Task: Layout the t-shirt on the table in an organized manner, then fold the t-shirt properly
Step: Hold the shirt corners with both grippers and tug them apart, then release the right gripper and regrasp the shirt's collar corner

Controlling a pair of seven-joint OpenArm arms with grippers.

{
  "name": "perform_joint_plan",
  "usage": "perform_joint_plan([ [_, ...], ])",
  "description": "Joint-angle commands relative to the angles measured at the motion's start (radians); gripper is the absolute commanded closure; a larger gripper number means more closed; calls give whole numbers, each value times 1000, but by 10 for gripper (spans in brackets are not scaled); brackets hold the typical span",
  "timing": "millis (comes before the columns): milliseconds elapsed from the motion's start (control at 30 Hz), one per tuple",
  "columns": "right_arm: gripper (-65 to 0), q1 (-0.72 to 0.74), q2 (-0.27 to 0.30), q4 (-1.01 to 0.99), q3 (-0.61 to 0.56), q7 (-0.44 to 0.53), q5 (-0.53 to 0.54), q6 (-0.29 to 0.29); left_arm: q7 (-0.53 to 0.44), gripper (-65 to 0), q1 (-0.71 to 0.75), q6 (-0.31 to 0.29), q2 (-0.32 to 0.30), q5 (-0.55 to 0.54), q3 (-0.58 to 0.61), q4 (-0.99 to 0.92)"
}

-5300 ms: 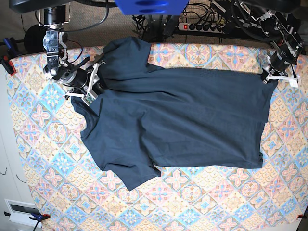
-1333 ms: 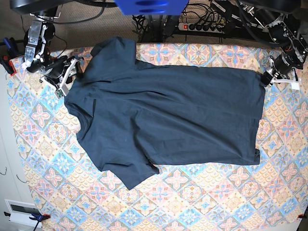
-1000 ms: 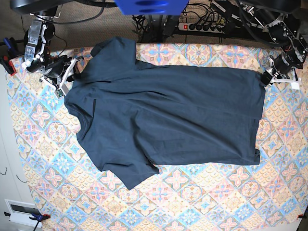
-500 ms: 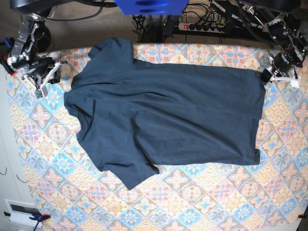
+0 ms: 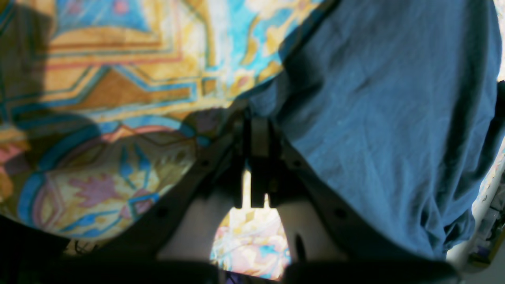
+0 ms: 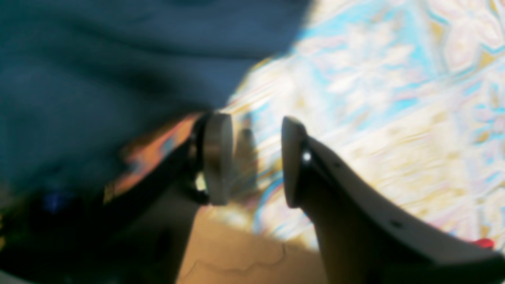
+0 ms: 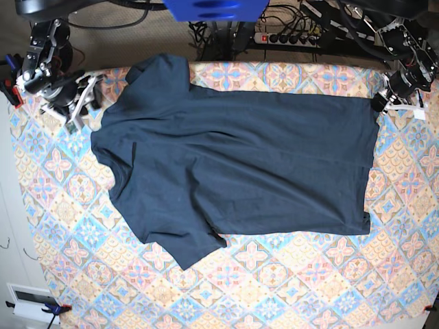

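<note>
The dark navy t-shirt (image 7: 240, 164) lies spread flat across the patterned table (image 7: 288, 288), collar end at the left, hem at the right, one sleeve at the back left and one at the front. My left gripper (image 7: 378, 105) is at the hem's far right corner. In the left wrist view its jaws are pressed together (image 5: 256, 122) at the edge of the shirt fabric (image 5: 375, 118). My right gripper (image 7: 86, 101) is open and empty over the cloth just left of the shirt's shoulder. The blurred right wrist view shows its spread jaws (image 6: 256, 157) beside the shirt (image 6: 98, 59).
A power strip and cables (image 7: 288, 38) run behind the table's back edge. Red clamps (image 7: 12, 89) hold the cloth at the left edge, and another clamp (image 7: 51, 308) at the front left corner. A wide band of bare cloth lies in front of the shirt.
My right gripper has let go of the shirt's shoulder, drawn off to the left edge, then come slightly back. The shirt lies still and flatter. My left gripper has stayed at the hem corner.
</note>
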Motion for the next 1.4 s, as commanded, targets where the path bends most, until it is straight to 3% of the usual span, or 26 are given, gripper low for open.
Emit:
perform_joint_plan([
  [0, -219, -13, 17, 22, -17, 12, 32, 3, -7, 0, -7, -3, -20, -14, -5, 15],
  [100, -219, -27, 54, 21, -91, 13, 55, 3, -7, 0, -7, -3, -20, -14, -5, 15],
  [333, -217, -31, 63, 22, -188, 10, 55, 3, -5, 0, -7, -3, -20, -14, -5, 15],
  [500, -217, -42, 123, 27, -287, 13, 55, 3, -5, 0, -7, -3, -20, -14, -5, 15],
  [900, -200, -37, 163, 21, -413, 13, 54, 3, -5, 0, -7, -3, -20, -14, -5, 15],
  [1033, -40, 2, 163, 19, -372, 15, 54, 3, -5, 0, -7, -3, -20, -14, -5, 15],
  [1067, -24, 9, 163, 19, -341, 15, 54, 3, -5, 0, -7, -3, -20, -14, -5, 15],
  [1267, -40, 6, 165, 18, -57, 6, 54, 3, -5, 0, -7, -3, -22, -14, -5, 15],
  [1367, -40, -8, 189, 18, -4, 1, 58, 3, -4, 0, -7, -3, -22, -14, -5, 15],
])
